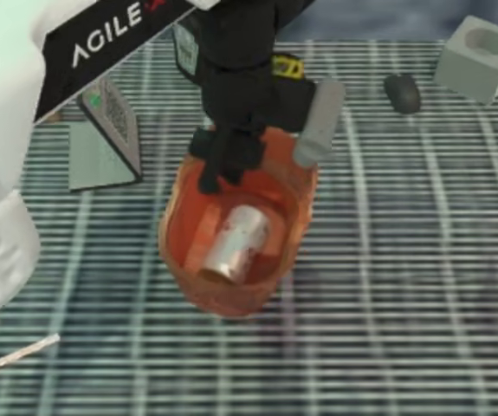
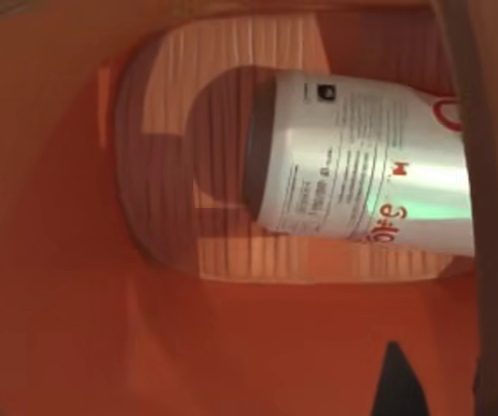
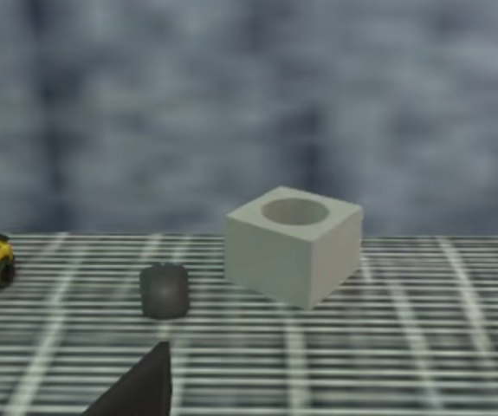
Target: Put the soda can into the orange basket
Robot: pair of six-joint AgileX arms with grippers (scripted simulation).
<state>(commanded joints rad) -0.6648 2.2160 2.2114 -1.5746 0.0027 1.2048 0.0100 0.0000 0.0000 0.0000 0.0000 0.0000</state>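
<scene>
Top view: soda can (image 1: pixel 236 243) lies in orange basket (image 1: pixel 179 260), left pincer (image 1: pixel 223 169) released above.

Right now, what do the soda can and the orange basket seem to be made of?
The soda can looks like thin metal with a glossy silver-white finish: a bright sheen runs along its printed side. The orange basket looks like smooth, slightly translucent plastic; no weave shows clearly, so this is uncertain.

Soda can (image 1: pixel 236 243): silver-white, red markings, lying on its side inside orange basket (image 1: pixel 184 260). Basket oval, smooth, near desk centre.
</scene>
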